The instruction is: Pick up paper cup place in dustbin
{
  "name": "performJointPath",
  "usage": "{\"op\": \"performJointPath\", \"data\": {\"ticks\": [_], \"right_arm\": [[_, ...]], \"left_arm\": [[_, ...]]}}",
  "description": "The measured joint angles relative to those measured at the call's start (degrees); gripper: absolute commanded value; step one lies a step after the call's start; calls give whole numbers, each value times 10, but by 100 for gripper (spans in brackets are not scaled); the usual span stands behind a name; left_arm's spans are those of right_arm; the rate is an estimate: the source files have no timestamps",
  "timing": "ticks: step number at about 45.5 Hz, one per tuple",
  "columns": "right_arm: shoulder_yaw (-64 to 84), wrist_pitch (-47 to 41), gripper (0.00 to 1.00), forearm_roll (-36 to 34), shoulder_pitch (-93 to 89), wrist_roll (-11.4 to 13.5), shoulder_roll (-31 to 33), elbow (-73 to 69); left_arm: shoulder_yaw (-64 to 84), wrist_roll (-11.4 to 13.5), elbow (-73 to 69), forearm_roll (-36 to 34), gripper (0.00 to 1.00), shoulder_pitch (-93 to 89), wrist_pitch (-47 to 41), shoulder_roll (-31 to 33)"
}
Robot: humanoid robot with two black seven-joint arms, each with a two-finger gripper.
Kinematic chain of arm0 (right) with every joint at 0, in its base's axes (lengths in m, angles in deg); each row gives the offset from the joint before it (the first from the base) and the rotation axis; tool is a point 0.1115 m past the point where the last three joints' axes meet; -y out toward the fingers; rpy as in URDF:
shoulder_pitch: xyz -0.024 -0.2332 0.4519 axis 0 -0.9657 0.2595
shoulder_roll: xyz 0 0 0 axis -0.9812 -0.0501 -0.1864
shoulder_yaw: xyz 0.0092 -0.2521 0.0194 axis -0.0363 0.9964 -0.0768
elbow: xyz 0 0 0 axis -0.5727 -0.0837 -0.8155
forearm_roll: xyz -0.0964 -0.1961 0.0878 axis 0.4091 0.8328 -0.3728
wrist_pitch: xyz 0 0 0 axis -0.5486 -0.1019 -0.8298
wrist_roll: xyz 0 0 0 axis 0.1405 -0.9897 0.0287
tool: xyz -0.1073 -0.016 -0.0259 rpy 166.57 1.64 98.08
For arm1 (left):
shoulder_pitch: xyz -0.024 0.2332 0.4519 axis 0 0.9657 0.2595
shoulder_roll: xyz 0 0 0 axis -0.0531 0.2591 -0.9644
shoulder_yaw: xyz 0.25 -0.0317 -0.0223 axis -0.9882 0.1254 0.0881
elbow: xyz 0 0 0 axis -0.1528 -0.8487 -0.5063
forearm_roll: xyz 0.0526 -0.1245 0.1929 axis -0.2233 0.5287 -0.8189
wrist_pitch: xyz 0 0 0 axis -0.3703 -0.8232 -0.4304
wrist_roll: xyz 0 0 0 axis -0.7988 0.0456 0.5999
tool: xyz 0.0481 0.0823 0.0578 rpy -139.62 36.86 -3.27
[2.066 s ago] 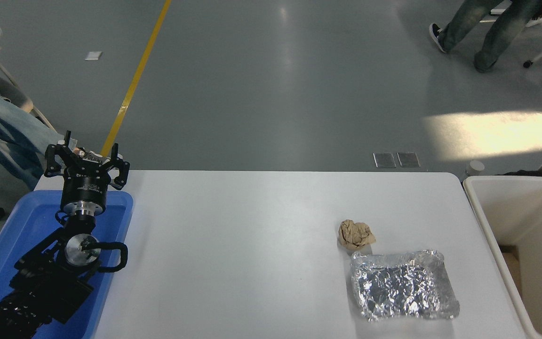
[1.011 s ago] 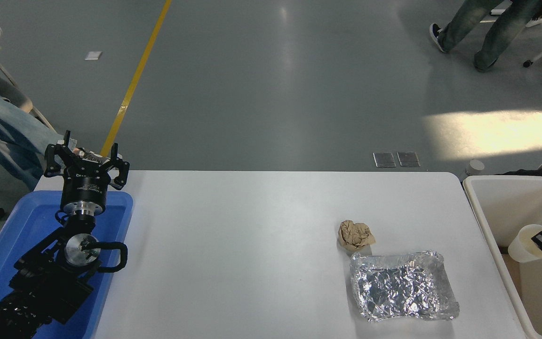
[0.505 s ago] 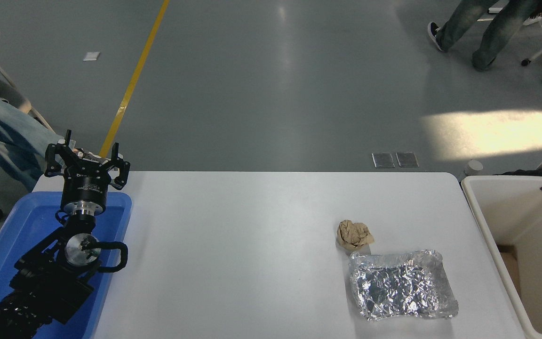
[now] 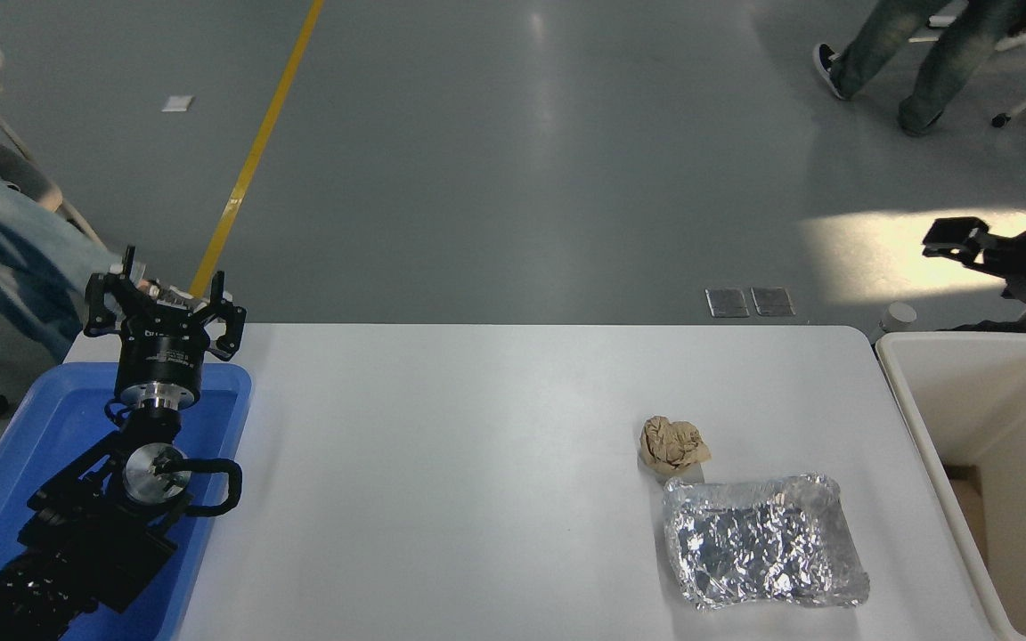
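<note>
Standing beside the table point(image 4: 477, 445), the dustbin point(image 4: 909, 405) shows something brown at the bottom.

This looks like a robotics lab or test hall. A plain white table point(image 4: 495, 463) stands on a wide, glossy grey floor point(image 4: 513, 160) marked with a yellow line point(image 4: 255, 151) and 2 metal floor plates point(image 4: 749, 302). People's legs point(image 4: 914, 53) and a wheeled chair base point(image 4: 1025, 98) show at the far side.
</note>
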Motion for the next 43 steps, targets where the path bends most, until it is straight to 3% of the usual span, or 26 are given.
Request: {"op": "performJointPath", "data": {"ticks": [19, 43], "right_arm": [[37, -186, 100, 8, 150, 1, -61, -156], [49, -268, 100, -50, 265, -1, -77, -238]], "left_arm": [[0, 1, 0, 1, 99, 0, 0, 0], [1, 1, 0, 2, 99, 0, 0, 0]]}}
